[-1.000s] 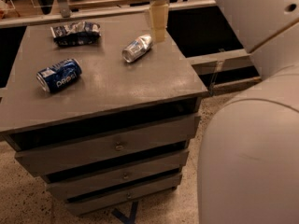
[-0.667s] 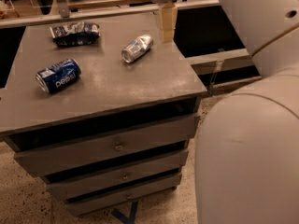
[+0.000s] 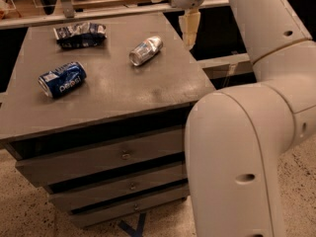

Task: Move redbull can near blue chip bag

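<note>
The redbull can lies on its side on the grey cabinet top, right of centre toward the back. The blue chip bag lies flat at the back left, well apart from the can. My gripper hangs pointing down from the arm at the top, just right of the redbull can, over the cabinet's right edge. It holds nothing that I can see and does not touch the can.
A wider blue Pepsi can lies on its side at the left of the cabinet top. The cabinet has three drawers in front. My large white arm fills the right side. A rail and shelving run behind the cabinet.
The gripper has moved to the right, away from the redbull can, toward the cabinet's right edge. The cans and the bag have not moved.
</note>
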